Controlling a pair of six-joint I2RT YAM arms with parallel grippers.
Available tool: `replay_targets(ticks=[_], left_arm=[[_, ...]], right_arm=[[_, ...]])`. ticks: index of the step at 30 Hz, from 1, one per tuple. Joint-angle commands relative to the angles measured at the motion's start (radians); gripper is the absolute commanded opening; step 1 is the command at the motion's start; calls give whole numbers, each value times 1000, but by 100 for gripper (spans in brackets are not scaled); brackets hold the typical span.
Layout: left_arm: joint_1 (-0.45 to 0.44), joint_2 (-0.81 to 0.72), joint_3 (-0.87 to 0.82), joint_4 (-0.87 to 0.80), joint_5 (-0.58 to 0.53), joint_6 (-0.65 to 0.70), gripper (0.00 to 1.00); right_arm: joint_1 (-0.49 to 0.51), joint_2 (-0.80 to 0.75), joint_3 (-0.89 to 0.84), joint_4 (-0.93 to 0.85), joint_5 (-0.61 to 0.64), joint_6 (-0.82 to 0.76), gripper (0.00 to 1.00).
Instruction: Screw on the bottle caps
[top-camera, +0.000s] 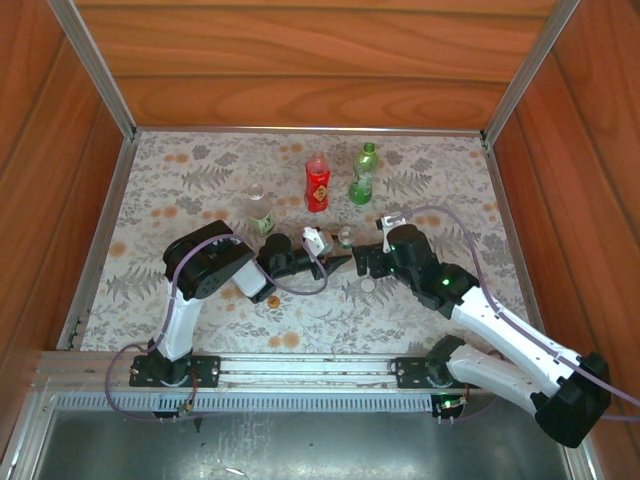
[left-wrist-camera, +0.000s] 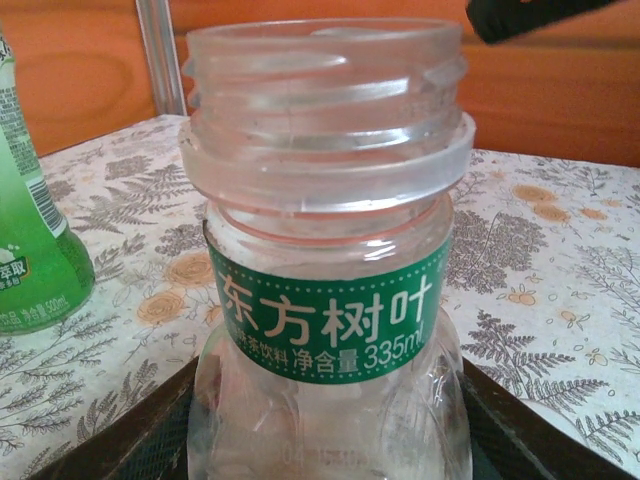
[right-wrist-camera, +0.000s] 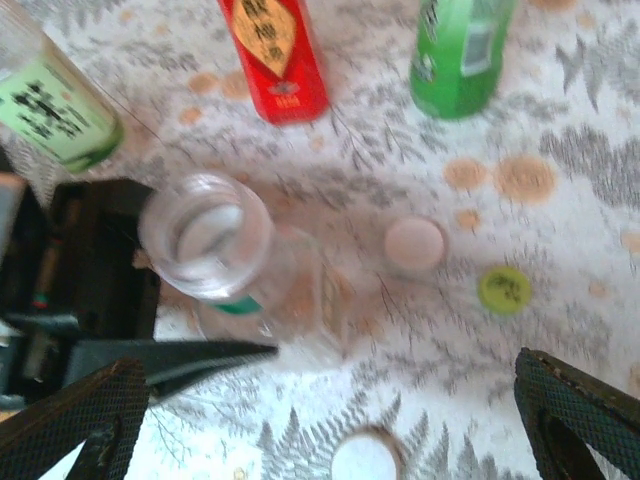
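- The clear threaded-neck bottle (left-wrist-camera: 330, 300), banded by a green label, is seen upright and uncapped, clamped low on its sides by the left gripper (left-wrist-camera: 325, 455).
- The right gripper (right-wrist-camera: 320, 410) is held above the cloth, its mesh-textured pads (right-wrist-camera: 70, 415) spread wide.
- A round white cap (right-wrist-camera: 415, 245) and a yellow-green cap (right-wrist-camera: 504, 290) are laid flat just beside that bottle.
- Open fern-printed cloth (right-wrist-camera: 590, 200) is left between them and the red bottle (right-wrist-camera: 272, 55) and green bottle (right-wrist-camera: 460, 50).

The clear green-labelled bottle (left-wrist-camera: 330, 300) stands upright mid-table, uncapped. Farther back stand a red bottle (top-camera: 317, 183), a green bottle (top-camera: 362, 175) and a second clear bottle (top-camera: 260, 212). To its right lie a white cap (right-wrist-camera: 414, 245) and a yellow-green cap (right-wrist-camera: 504, 289), with a second white cap (right-wrist-camera: 365, 458) nearer and an orange-red cap (top-camera: 271, 299) near-left.
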Motion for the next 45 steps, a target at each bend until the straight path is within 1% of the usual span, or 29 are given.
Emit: replay_targets(ticks=[1, 6, 9, 11, 13, 16, 22, 28, 31, 38, 43, 45], left_arm=[[7, -32, -30, -6, 17, 8, 56], [21, -50, -45, -7, 7, -30, 56], [34, -53, -50, -6, 12, -51, 56], [33, -50, -50, -6, 13, -50, 56], [34, -45, -47, -6, 14, -46, 56], [33, -41, -40, -6, 20, -43, 56], [33, -35, -42, -6, 21, -32, 56], [33, -33, -42, -6, 17, -34, 56], [34, -34, -42, -7, 14, -30, 56], [33, -36, -46, -6, 14, -27, 56], [33, -35, -47, -6, 13, -26, 56], [33, -35, -46, -6, 13, -25, 56]], right_arm=[[-9, 2, -32, -95, 15, 112, 98], [-7, 60, -67, -107, -41, 134, 95], [-4, 100, -94, -67, -60, 151, 95], [-4, 127, -112, -37, -68, 154, 91], [0, 163, -114, -28, -66, 149, 83], [3, 214, -105, -29, -52, 148, 74], [8, 292, -115, 38, -52, 147, 65], [9, 370, -103, 70, -54, 143, 59], [11, 395, -108, 77, -58, 144, 58], [13, 432, -111, 91, -60, 135, 52], [13, 459, -104, 94, -68, 132, 51], [12, 464, -104, 92, -70, 132, 49]])
